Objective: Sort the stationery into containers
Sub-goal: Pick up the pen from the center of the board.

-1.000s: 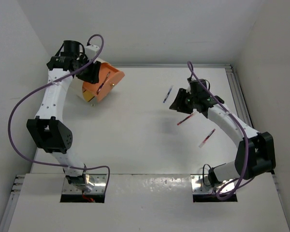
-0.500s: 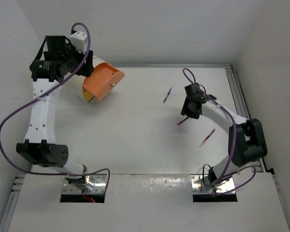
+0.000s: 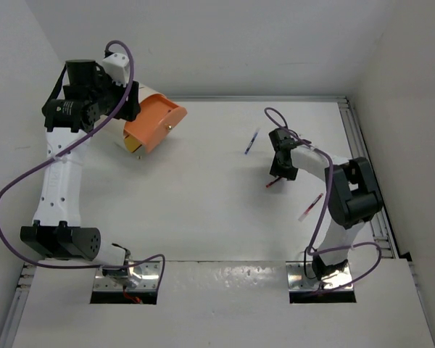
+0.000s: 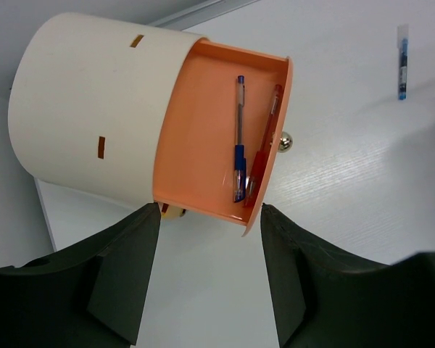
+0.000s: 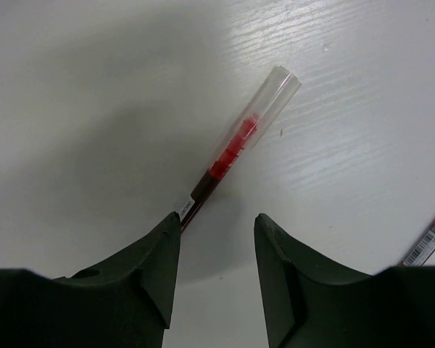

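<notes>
Your right gripper [image 5: 217,221] stands open low over the table [image 5: 72,87], jaws astride the dark end of a red pen [image 5: 241,136] lying flat, and it grips nothing; a second pen [image 5: 429,238] at the frame's edge carries a barcode sticker, its print too small to read; your left gripper [image 4: 206,217] is partly open and empty, facing the cream bucket [image 4: 87,109], which lies on its side with a blue-barrelled pen [image 4: 238,138] and a red-barrelled pen [image 4: 265,141] resting on its orange lining; a loose blue pen [image 4: 402,61] lies well apart on the table
</notes>
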Controlling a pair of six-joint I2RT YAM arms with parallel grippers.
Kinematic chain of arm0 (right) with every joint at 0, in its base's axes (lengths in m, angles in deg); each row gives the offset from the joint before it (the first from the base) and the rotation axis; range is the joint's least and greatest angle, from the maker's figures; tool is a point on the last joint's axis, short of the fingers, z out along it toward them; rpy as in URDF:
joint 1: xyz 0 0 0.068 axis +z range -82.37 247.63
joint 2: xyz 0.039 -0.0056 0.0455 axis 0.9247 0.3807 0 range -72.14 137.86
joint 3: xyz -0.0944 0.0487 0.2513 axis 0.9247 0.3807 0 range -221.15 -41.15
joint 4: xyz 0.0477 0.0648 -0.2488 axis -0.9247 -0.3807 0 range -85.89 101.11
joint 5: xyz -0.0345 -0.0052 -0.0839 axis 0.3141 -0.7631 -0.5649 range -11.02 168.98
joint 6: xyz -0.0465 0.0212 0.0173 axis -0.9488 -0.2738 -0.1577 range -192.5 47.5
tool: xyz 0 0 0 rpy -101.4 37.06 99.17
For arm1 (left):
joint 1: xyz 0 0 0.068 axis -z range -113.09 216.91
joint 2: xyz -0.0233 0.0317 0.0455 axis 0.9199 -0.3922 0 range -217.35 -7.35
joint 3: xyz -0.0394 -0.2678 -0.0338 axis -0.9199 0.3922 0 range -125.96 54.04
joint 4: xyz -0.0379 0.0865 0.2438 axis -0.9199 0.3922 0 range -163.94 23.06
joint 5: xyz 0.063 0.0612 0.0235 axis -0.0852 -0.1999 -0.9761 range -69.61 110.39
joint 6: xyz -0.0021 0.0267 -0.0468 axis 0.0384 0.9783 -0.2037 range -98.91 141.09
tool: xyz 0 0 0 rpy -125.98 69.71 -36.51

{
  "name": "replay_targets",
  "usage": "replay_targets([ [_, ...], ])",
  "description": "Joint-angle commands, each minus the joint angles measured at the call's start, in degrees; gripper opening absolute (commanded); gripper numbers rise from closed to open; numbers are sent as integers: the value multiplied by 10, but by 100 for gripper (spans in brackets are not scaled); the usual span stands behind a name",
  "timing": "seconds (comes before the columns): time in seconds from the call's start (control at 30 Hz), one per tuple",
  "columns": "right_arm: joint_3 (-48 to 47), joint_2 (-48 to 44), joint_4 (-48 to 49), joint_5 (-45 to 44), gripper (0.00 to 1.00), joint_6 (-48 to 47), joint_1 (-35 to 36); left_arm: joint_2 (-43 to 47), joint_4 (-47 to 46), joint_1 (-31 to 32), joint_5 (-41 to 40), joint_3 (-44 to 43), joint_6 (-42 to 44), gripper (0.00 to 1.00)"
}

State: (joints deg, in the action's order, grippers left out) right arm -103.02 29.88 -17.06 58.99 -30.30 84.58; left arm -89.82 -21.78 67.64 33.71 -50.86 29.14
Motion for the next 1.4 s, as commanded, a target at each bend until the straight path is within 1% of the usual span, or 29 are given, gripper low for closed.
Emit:
replay_targets([
  [0.0, -20, 15, 24, -25, 45, -8, -3, 12, -22, 1, 6, 0, -8, 64],
  [0.13, -25, 44, 42, -27, 41, -26, -5, 14, -23, 0, 5, 6, -3, 64],
  [0.17, -26, 49, 45, -25, 36, -28, -5, 17, -24, 0, 5, 7, -1, 64],
  [0.27, -26, 67, 64, -14, 29, -42, -5, 20, -22, -2, 9, 7, 2, 64],
  [0.33, -23, 74, 68, 3, 28, -58, -5, 20, -18, -4, 14, 7, 6, 64],
  [0.47, -7, 77, 68, 10, 14, -73, -5, 21, -8, -7, 19, 2, 10, 64],
  [0.5, -4, 76, 70, 13, 6, -80, -5, 22, -7, -7, 21, 1, 11, 64],
  [0.57, 9, 64, 72, 27, 0, -89, -5, 27, -3, -27, 31, 1, 10, 64],
  [0.63, 17, 51, 76, 41, 0, -112, -3, 32, -1, -35, 42, 3, 4, 64],
  [0.67, 20, 32, 79, 64, 0, -124, -1, 35, -1, -38, 58, 9, 3, 64],
  [0.7, 20, 21, 78, 65, 0, -147, 8, 37, -3, -42, 67, 14, -1, 64],
  [0.73, 19, 8, 78, 84, 0, -163, 13, 44, -4, -49, 79, 21, -7, 64],
  [0.77, 14, -15, 76, 113, 0, -181, 19, 50, -9, -54, 114, 42, -8, 63],
  [0.83, 9, -44, 80, 143, 0, -230, 39, 73, -31, -61, 150, 67, -20, 63],
  [0.87, 9, -77, 93, 183, 0, -252, 46, 83, -42, -62, 188, 99, -25, 63],
  [0.93, 11, -109, 106, 215, 0, -329, 76, 110, -72, -64, 230, 128, -38, 63],
  [0.97, 13, -126, 118, 234, 0, -361, 88, 115, -82, -63, 272, 153, -41, 63],
  [1.0, 16, -160, 126, 272, 0, -440, 112, 122, -94, -63, 295, 163, -50, 63],
  [1.03, 30, -177, 149, 289, 0, -475, 126, 126, -97, -61, 312, 172, -53, 63],
  [1.07, 38, -196, 161, 304, 0, -555, 152, 126, -99, -61, 347, 185, -57, 63],
  [1.1, 49, -231, 172, 336, 0, -596, 167, 126, -97, -57, 362, 189, -59, 63],
  [1.13, 67, -248, 192, 347, 0, -635, 179, 124, -95, -56, 382, 195, -61, 63],
  [1.17, 78, -264, 201, 362, 0, -717, 204, 124, -94, -52, 385, 206, -62, 63],
  [1.2, 89, -295, 207, 382, 0, -765, 219, 123, -92, -40, 390, 211, -61, 62],
  [1.23, 117, -307, 242, 385, 0, -799, 232, 124, -89, -33, 398, 213, -58, 62],
  [1.27, 128, -320, 254, 387, 0, -866, 257, 123, -77, -26, 402, 217, -46, 62],
  [1.3, 138, -333, 261, 391, 0, -902, 270, 119, -68, -14, 406, 217, -40, 62],
  [1.33, 149, -337, 274, 390, 0, -957, 290, 115, -43, 9, 408, 215, -31, 62],
  [1.37, 156, -341, 277, 390, 0, -982, 299, 104, -25, 32, 408, 211, -2, 62],
])
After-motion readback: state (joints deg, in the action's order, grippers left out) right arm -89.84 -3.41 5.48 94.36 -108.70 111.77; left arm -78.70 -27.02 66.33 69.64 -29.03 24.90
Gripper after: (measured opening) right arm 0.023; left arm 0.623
